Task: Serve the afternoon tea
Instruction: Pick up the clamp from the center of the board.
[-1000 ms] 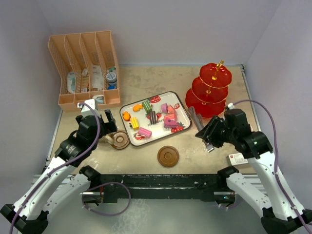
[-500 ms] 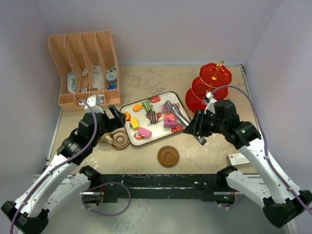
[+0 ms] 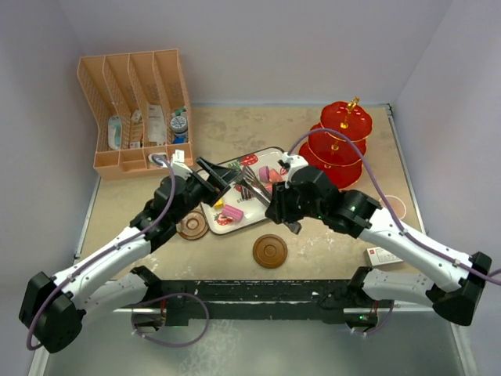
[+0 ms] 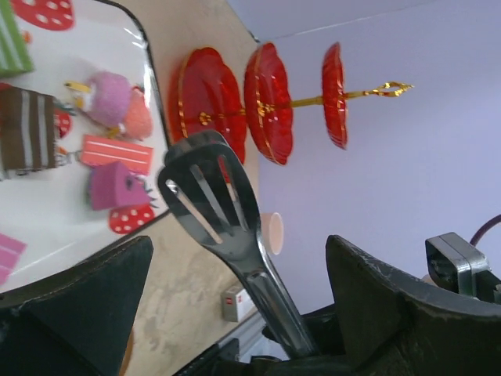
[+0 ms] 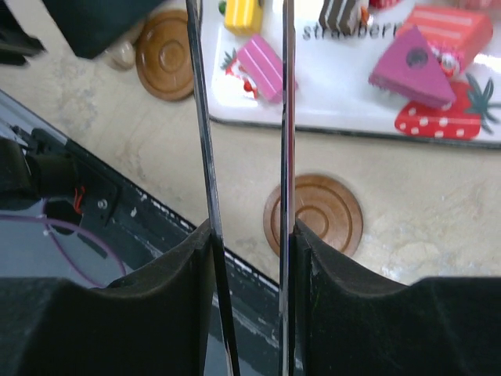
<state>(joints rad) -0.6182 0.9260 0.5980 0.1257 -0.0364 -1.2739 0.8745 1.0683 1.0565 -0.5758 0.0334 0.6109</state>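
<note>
Visibly two saucers (image 3: 192, 227) (image 3: 270, 251), one stand (image 3: 337, 142)

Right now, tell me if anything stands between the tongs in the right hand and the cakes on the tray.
The left hand, open, hangs over the tray's left end, its fingers either side of the tongs' tip, so it crowds the cakes there. Toward the cakes farther right, nothing visible blocks.
</note>
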